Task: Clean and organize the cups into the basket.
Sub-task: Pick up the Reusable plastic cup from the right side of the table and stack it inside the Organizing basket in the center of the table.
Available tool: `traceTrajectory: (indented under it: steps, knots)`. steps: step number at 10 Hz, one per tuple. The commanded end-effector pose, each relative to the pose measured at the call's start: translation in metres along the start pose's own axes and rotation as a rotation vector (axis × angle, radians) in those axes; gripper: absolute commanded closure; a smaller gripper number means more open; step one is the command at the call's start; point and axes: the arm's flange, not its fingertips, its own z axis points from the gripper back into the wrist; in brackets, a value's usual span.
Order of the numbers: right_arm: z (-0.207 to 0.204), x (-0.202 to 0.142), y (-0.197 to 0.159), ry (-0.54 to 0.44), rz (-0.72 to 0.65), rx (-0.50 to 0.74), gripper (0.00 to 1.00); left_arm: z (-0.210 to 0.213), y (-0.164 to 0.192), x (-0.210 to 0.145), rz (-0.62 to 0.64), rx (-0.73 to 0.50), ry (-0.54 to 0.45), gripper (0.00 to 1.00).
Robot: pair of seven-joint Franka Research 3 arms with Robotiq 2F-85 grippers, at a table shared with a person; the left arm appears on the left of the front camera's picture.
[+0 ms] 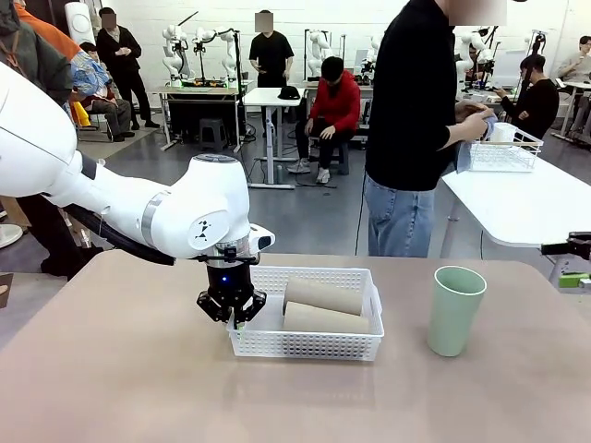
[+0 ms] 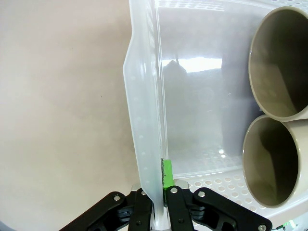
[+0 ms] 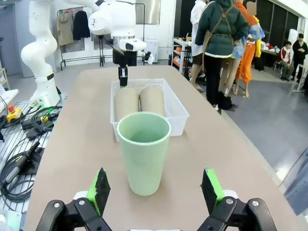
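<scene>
**Q:** Which edges bound the open room?
**A:** Open bench (image 1: pixel 111 369) is seen on the near side and between basket (image 1: pixel 305 346) and green cup (image 1: pixel 454 311). The basket's thin plastic left end wall is pinched by the left gripper (image 1: pixel 235 318).

**Q:** Where are the cups placed?
**A:** Two tan cups (image 1: pixel 323 295) are laid side by side in the white latticed basket, mouths toward that gripper. The matte, tapered green cup is stood upright just ahead of the right gripper (image 3: pixel 155 190), whose fingers are spread.

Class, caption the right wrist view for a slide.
Open right gripper faces upright mint green cup; behind, two tan cups lie in white basket, left gripper clamping its rim.
</scene>
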Motion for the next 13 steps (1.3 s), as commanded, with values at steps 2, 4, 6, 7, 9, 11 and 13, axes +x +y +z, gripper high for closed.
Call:
traceTrajectory:
  steps: [2, 4, 6, 7, 9, 11, 13]
  knots:
    - [-0.027, -0.057, -0.038, 0.06, -0.072, 0.02, 0.0, -0.002, 0.003, -0.002, -0.006, -0.005, -0.002, 1.0]
    - [-0.055, -0.081, -0.05, 0.099, -0.126, 0.047, 0.0, -0.002, 0.003, -0.002, -0.006, -0.005, -0.002, 1.0]
    - [-0.08, -0.092, -0.054, 0.106, -0.147, 0.085, 0.0, -0.002, 0.003, -0.002, -0.006, -0.005, -0.002, 1.0]
    - [-0.094, -0.095, -0.057, 0.107, -0.152, 0.099, 0.0, -0.002, 0.003, -0.002, -0.006, -0.005, -0.002, 1.0]
    - [-0.117, -0.099, -0.059, 0.113, -0.169, 0.133, 0.0, -0.002, 0.003, -0.002, -0.006, -0.005, -0.002, 1.0]
    - [-0.129, -0.098, -0.054, 0.124, -0.166, 0.174, 0.0, -0.002, 0.003, -0.002, -0.006, -0.005, -0.002, 1.0]
    - [-0.132, -0.095, -0.05, 0.12, -0.16, 0.198, 0.0, -0.002, 0.003, -0.002, -0.006, -0.005, -0.002, 1.0]
